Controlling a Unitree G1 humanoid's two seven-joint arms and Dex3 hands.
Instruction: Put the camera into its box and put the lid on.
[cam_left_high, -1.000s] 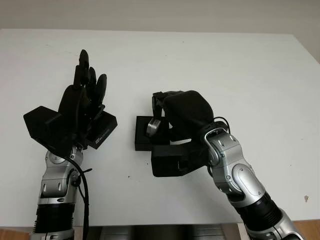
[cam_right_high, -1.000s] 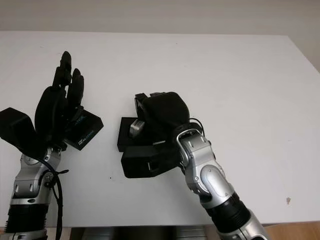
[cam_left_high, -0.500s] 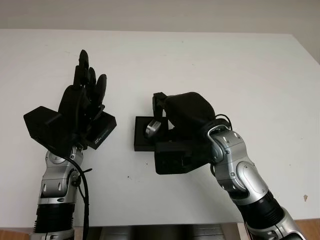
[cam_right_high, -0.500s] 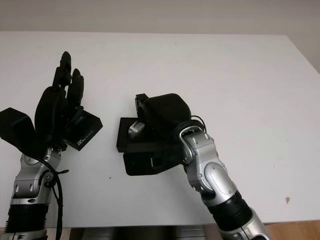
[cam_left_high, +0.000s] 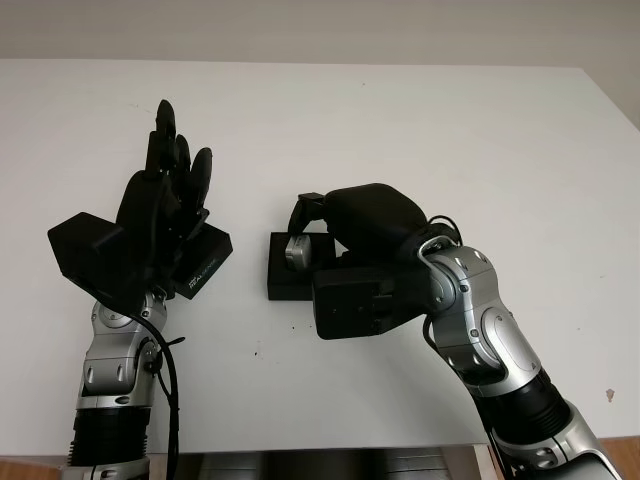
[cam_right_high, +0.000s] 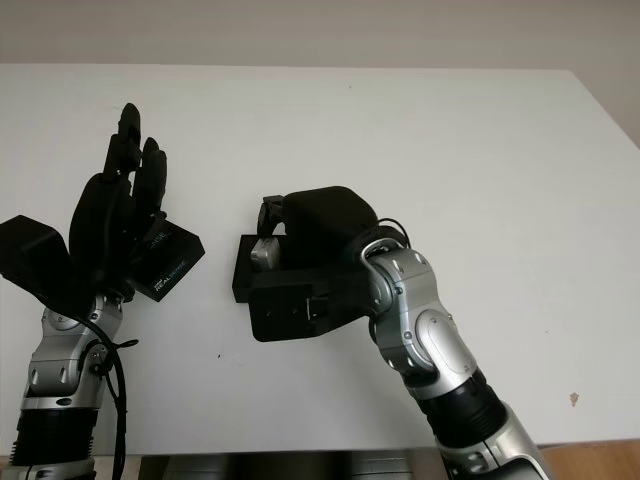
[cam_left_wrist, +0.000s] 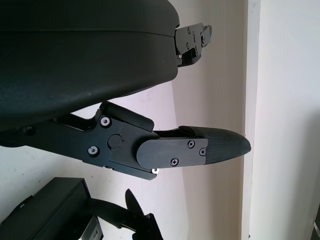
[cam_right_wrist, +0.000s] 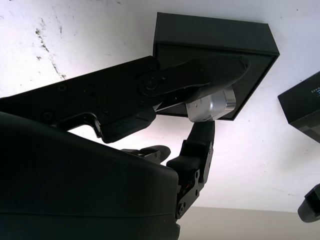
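Nearest me, my right hand (cam_left_high: 345, 225) sits just right of table centre, its wrist block covering the near right edge of the box (cam_left_high: 285, 275). Its fingers are loosening around the camera (cam_right_wrist: 212, 105): in the right wrist view one finger (cam_right_wrist: 200, 75) lies across the silver body from the palm side and another (cam_right_wrist: 197, 150) lies against it from the opposite side, so the camera is between them. It is over the box's open top, toward the side away from the hand; I can't tell whether it touches the box floor yet. The silver body is short and rounded, and I can't tell which way its long axis runs. Its lens face is hidden, so I can't say which way it points.

At about 9 o'clock from the box, well apart, the lid (cam_left_high: 205, 260) lies on the white table (cam_left_high: 450, 130), turned at an angle with one corner toward the box. My left hand (cam_left_high: 160, 205) is raised over the lid's far left part, released and holding nothing, covering part of it. Lettering on the lid's side is too small to read.
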